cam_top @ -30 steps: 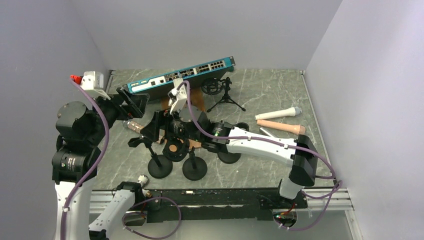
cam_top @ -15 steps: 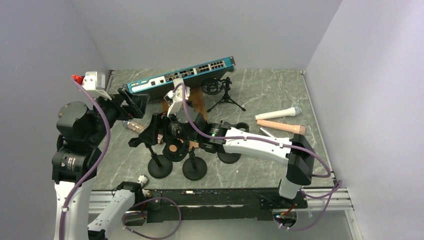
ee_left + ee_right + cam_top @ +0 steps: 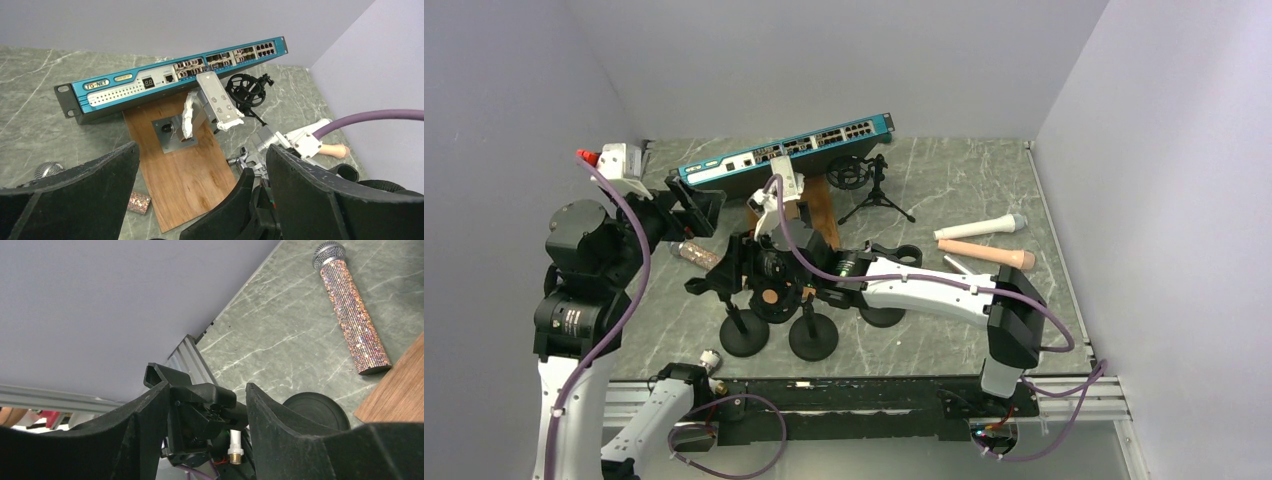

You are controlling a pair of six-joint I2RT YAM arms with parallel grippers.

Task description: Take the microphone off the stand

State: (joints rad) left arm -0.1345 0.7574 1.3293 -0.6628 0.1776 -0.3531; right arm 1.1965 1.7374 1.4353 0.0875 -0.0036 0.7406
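Right gripper (image 3: 205,395) is reaching across to the left side of the table (image 3: 954,190) and bracketing the black clip (image 3: 200,405) at the head of a round-based stand (image 3: 744,340). Its jaws are standing about half open, one finger on each side of the clip. The clip is filling nearly the whole gap, but the wrist view is not showing whether the pads are actually pressing on it.

Left gripper (image 3: 202,150) is hanging above the table near the back left with its jaws spread fully wide and holding nothing. Its camera is looking down over the wooden board (image 3: 185,170) and the blue network switch (image 3: 150,85) beyond it.

The glitter microphone (image 3: 355,315) is lying flat on the table, out of any clip. Its butt end is sitting just beside the edge of the wooden board and its mesh head is pointing away from it. In the overhead view it is lying between the two grippers, apart from both.

Two further items are lying side by side on the right of the table, well apart from both arms: a white microphone (image 3: 979,228) and a peach microphone (image 3: 989,255). A second round-based stand (image 3: 813,340) is standing just beside the first, and a small tripod with a shock mount (image 3: 864,185) is standing in front of the switch.
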